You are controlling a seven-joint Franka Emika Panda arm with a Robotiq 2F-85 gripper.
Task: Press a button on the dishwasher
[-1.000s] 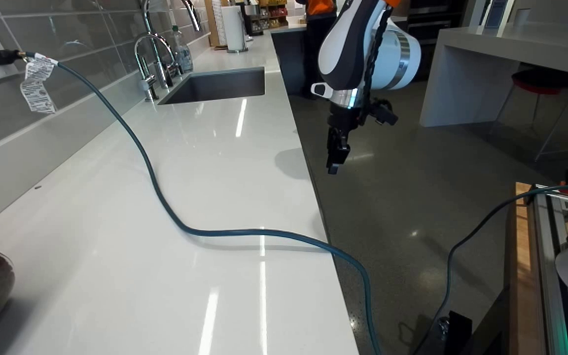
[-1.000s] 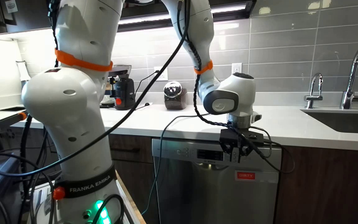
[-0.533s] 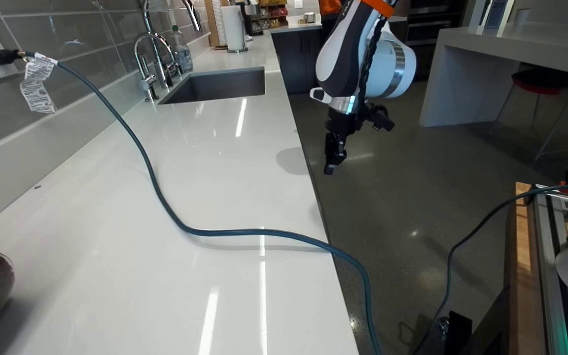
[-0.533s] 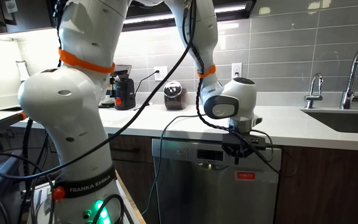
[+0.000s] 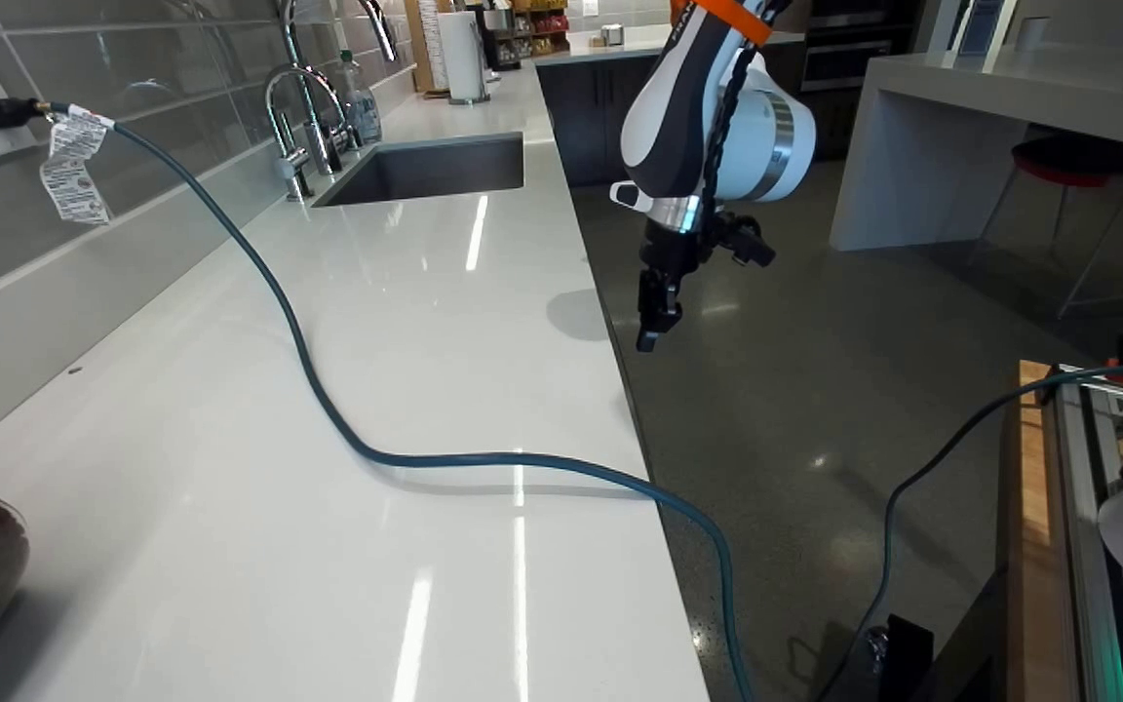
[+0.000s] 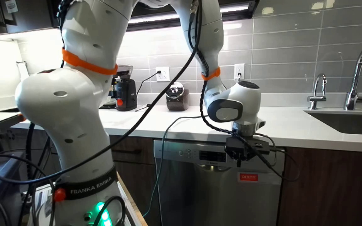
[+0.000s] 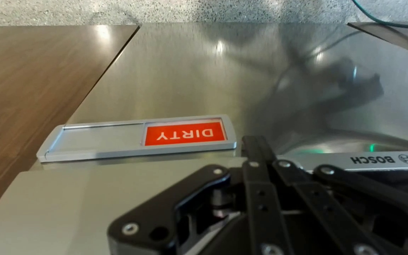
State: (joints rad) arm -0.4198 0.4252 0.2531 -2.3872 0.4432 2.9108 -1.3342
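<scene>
The dishwasher [image 6: 218, 194] has a steel front below the white counter and also fills much of the wrist view [image 7: 204, 81]. Its control panel has a dark display [image 6: 212, 156] and small buttons [image 6: 187, 153] left of it. My gripper [image 6: 239, 164] is in front of the panel, right of the display, and hides that part of the panel. In the wrist view the gripper's [image 7: 255, 141] fingertips are together with nothing between them. In an exterior view the gripper [image 5: 646, 343] hangs just off the counter edge. I cannot tell whether it touches the panel.
A red DIRTY sign [image 7: 186, 133] is on the dishwasher door, close to the fingertips. The counter [image 5: 484, 390] overhangs the panel beside the arm. A green cable [image 5: 522, 458] crosses the counter and hangs down over the front. A sink [image 6: 350, 124] is to the right.
The gripper fingers, apart one second ago, have come together. The gripper has moved a little toward the counter and dishwasher, and slightly lower.
</scene>
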